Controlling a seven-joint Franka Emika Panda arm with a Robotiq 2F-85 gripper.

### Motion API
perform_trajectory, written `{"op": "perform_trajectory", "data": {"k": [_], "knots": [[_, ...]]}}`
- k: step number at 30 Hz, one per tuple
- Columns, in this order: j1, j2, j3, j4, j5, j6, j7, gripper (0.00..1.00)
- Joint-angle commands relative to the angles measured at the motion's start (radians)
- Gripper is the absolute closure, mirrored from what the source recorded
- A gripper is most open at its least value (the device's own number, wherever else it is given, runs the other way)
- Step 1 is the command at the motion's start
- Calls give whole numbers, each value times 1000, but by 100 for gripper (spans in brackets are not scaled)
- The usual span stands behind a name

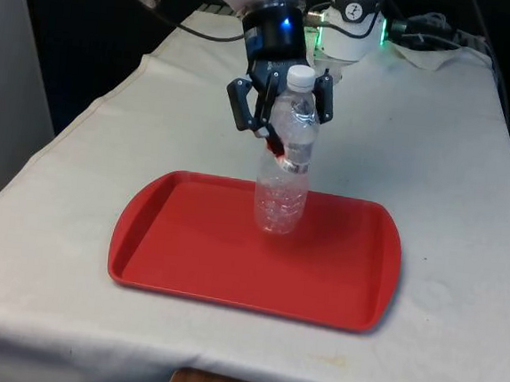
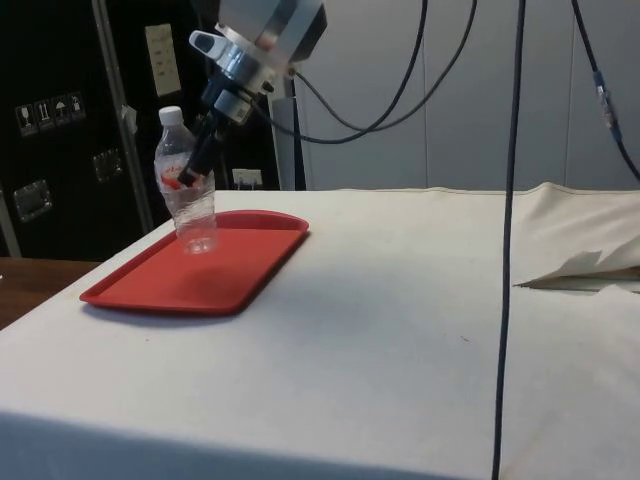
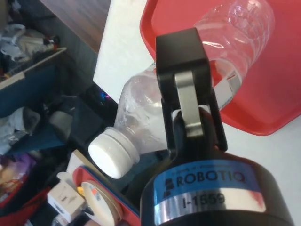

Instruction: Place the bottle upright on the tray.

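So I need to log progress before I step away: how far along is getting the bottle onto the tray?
Nearly done. The bottle is held with its base above the red tray, white cap up. In hand: the gripper is closed on the bottle's upper part. Left: lower the bottle onto the tray, open the fingers and lift away without tipping it.

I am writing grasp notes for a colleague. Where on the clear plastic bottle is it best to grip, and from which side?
Probably around the narrower upper body, near the red band, coming from the robot's side: the clear plastic bottle is in the air above the red tray, and the gripper holds it there.
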Motion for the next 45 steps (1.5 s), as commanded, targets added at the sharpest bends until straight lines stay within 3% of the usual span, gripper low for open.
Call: {"op": "perform_trajectory", "data": {"k": [1, 2, 3, 4, 5, 11, 12, 13, 20, 21, 22, 28, 29, 30, 45], "knots": [[-10, 4, 10, 16, 31, 4, -29, 100], [-11, 7, 9, 18, 40, 3, -36, 100], [-1, 5, -2, 5, 19, -2, -16, 100], [-11, 10, 8, 21, 50, 2, -44, 100], [-12, 18, 5, 27, 72, -2, -61, 100], [-11, 45, -7, 49, 134, -20, -102, 100], [-2, 40, -14, 35, 110, -20, -81, 100], [-12, 49, -8, 52, 141, -23, -106, 100], [-10, 73, -25, 72, 201, -49, -145, 100], [-2, 69, -32, 60, 180, -52, -127, 100], [-10, 75, -27, 73, 208, -52, -151, 100], [-8, 89, -40, 80, 250, -74, -179, 100], [-2, 86, -46, 71, 234, -80, -164, 100], [-7, 89, -42, 80, 254, -77, -182, 100], [1, 106, -51, 87, 230, -90, -157, 100]]}}
